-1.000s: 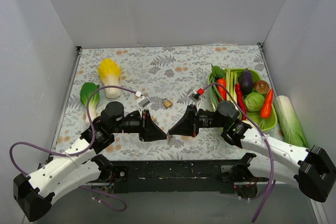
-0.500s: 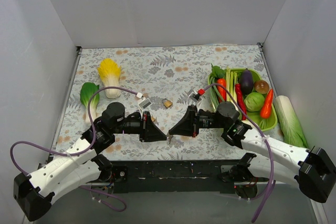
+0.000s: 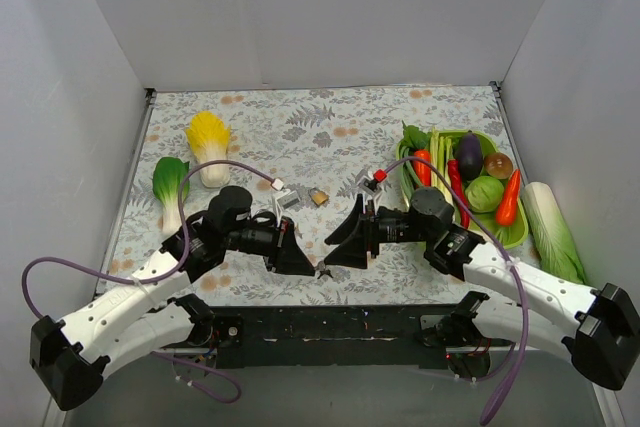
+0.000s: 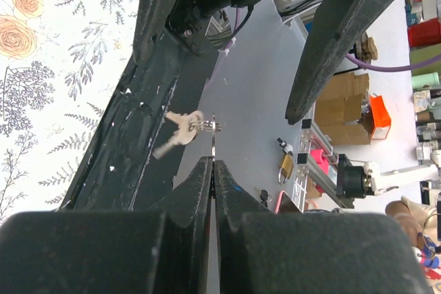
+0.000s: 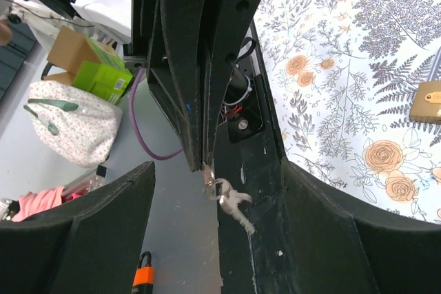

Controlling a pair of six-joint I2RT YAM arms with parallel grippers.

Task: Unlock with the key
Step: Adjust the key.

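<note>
A small bunch of silver keys (image 4: pixel 178 132) on a ring hangs over the table's near edge. My left gripper (image 4: pixel 212 162) is shut on one key (image 4: pixel 213 144), seen edge-on at its tips, while a second key (image 5: pixel 231 201) dangles from the ring. My right gripper (image 5: pixel 219 170) is open, its fingers (image 4: pixel 344 32) spread on either side of the left gripper's tips (image 5: pixel 203 160) and touching nothing. From above, the two grippers (image 3: pixel 318 267) (image 3: pixel 338 239) meet nose to nose. The brass padlock (image 3: pixel 318 197) lies on the floral cloth behind them, also visible as a brass padlock (image 5: pixel 428 101) at the right wrist view's edge.
A green tray (image 3: pixel 515 235) of vegetables sits at the right, with a long pale cabbage (image 3: pixel 550 229) beside it. A yellow napa cabbage (image 3: pixel 208 142) and a bok choy (image 3: pixel 168 187) lie at the left. The black base rail (image 3: pixel 330 325) runs just below the grippers.
My right gripper has opened and let go of the keys. My left gripper has shut on them and turned a little.
</note>
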